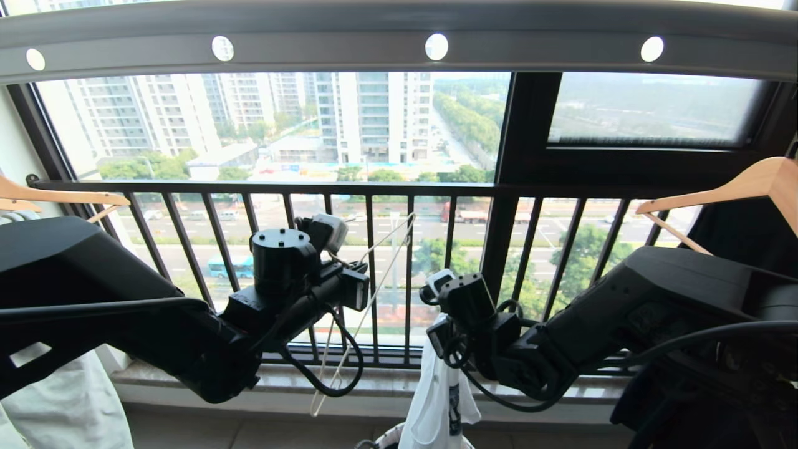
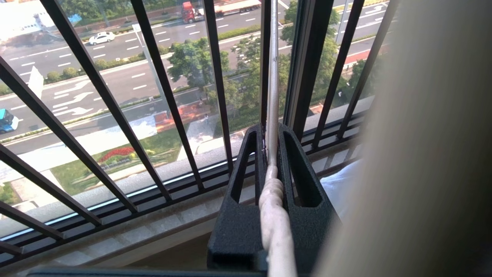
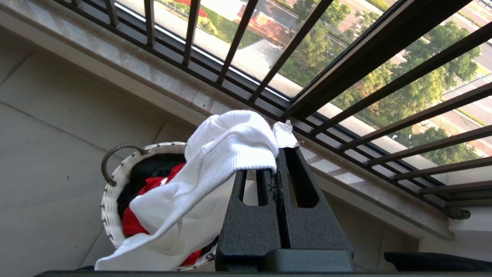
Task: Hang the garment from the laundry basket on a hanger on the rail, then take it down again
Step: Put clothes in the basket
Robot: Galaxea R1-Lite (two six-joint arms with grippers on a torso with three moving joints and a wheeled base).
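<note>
Left gripper (image 2: 271,154) was clamped on hanger (image 2: 273,96) neck | right gripper (image 3: 277,169) was pinched on garment (image 3: 215,154), draped below it over laundry basket (image 3: 111,192) | collar should be spread, hanger end threaded inside.

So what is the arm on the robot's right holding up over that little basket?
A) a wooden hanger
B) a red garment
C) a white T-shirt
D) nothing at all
C: the right gripper has its fingers pinched shut on the white T-shirt, which drapes down toward the laundry basket; the red cloth stays inside the basket.
</note>
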